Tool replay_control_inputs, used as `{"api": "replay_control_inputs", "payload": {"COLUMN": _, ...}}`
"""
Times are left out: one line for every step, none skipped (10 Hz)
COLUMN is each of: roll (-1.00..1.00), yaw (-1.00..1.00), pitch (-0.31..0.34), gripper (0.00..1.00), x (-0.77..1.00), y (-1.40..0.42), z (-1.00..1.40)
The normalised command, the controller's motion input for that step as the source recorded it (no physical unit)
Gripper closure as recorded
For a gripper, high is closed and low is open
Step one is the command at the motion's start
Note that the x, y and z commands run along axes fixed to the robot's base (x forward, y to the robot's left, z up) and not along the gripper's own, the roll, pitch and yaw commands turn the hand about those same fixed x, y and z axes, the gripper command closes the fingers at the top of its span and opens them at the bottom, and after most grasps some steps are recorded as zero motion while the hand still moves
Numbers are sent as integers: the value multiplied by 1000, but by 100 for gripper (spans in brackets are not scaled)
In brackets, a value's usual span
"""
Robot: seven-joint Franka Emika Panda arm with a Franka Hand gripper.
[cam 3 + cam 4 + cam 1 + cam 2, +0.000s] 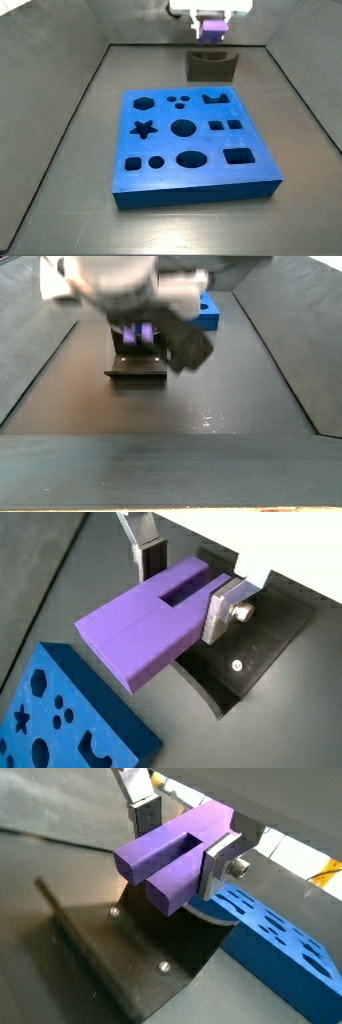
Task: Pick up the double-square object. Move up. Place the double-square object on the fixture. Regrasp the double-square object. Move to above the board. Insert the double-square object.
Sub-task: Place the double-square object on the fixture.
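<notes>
My gripper (185, 582) is shut on the double-square object (127, 637), a light-purple block whose notched end with two square prongs lies between the silver fingers (225, 607). In a side view the block (211, 28) hangs just above the fixture (210, 65), a dark bracket at the far end of the floor. A wrist view shows the fixture's base plate (120, 948) under the block (167, 863). The blue board (194, 135) with its dark cut-outs lies flat in the middle of the floor, apart from the fixture. The arm hides most of the block (138, 333) in a side view.
Grey sloped walls (67, 120) enclose the dark floor on both sides. The board's corner (67, 722) lies close to the fixture's plate (261, 642). Two screws show on the plate (163, 966).
</notes>
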Motion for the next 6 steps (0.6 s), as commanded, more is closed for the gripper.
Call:
{"api": "replay_control_inputs", "payload": {"roll": -626, "yaw": -118, "pitch": 29, "gripper": 100, "x": 203, "y": 131, "z": -1000}}
{"api": "replay_control_inputs", "payload": {"roll": -364, "yaw": -100, "pitch": 37, "gripper": 100, "x": 178, "y": 117, "z": -806}}
{"api": "replay_control_inputs", "payload": {"roll": -268, "yaw": -94, "pitch": 41, "gripper": 100, "x": 163, "y": 102, "z": -690}}
{"api": "replay_control_inputs", "payload": {"roll": -173, "yaw": -89, "pitch": 37, "gripper": 100, "x": 120, "y": 68, "z": -444}}
{"api": "replay_control_inputs", "payload": {"roll": -155, "yaw": -89, "pitch": 26, "gripper": 100, "x": 100, "y": 67, "z": -259}}
{"api": "replay_control_inputs", "payload": {"roll": 0, "yaw": 0, "pitch": 0, "gripper": 0, "x": 0, "y": 0, "z": 0}}
